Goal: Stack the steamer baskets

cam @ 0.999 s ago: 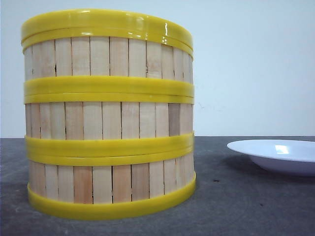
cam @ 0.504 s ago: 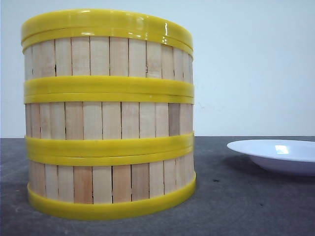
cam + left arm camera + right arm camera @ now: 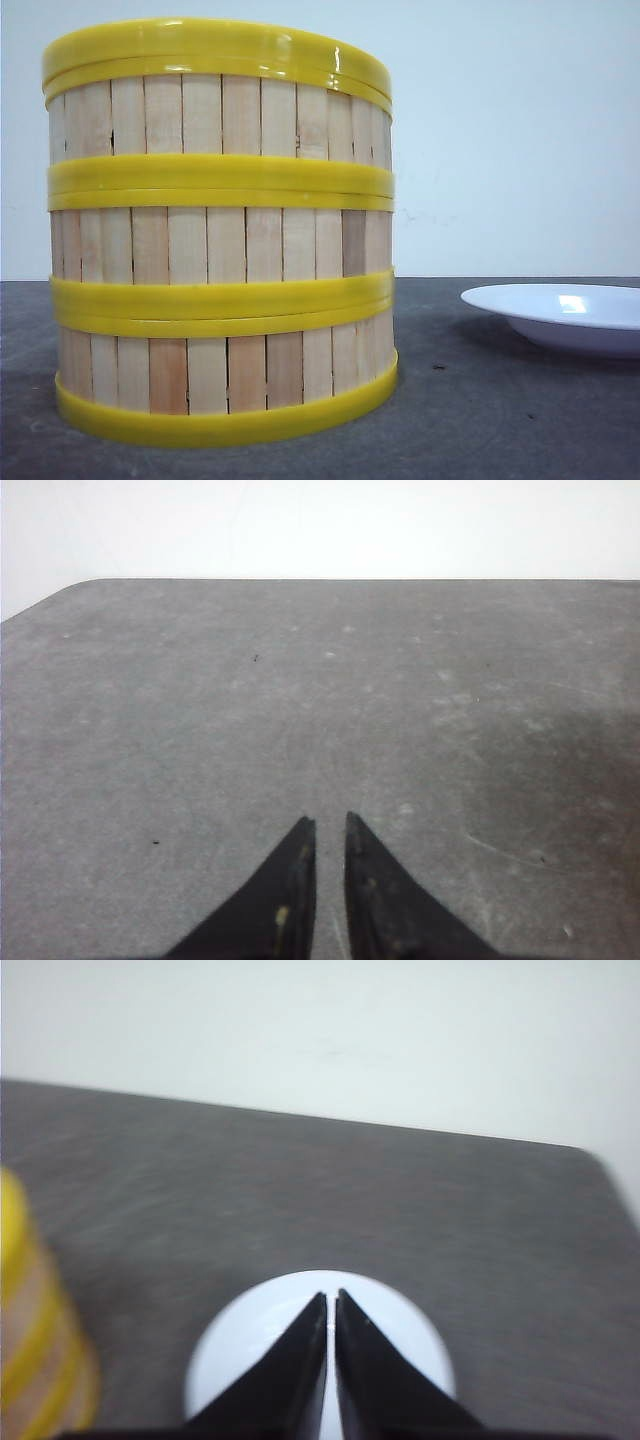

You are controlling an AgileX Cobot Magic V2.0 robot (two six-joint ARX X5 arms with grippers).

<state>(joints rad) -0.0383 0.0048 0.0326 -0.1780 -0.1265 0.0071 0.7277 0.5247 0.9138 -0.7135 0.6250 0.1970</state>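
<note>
A: Where are the steamer baskets [image 3: 220, 230]?
B: All three stacked on the bench [image 3: 500, 420], beside the plate [image 3: 560, 315].
A: Jaws?
B: Both the left gripper [image 3: 328, 830] and the right gripper [image 3: 331, 1305] are pressed together, empty. Retreat clear of the tower.

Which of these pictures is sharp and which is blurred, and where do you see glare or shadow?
Front view: sharp; glare on the top yellow rim of the steamer baskets and on the white plate, with a soft shadow under the plate. Left wrist view: fairly sharp, the grey table with a dark shadow at the right. Right wrist view: blurred throughout, soft edges on the plate and stack.
</note>
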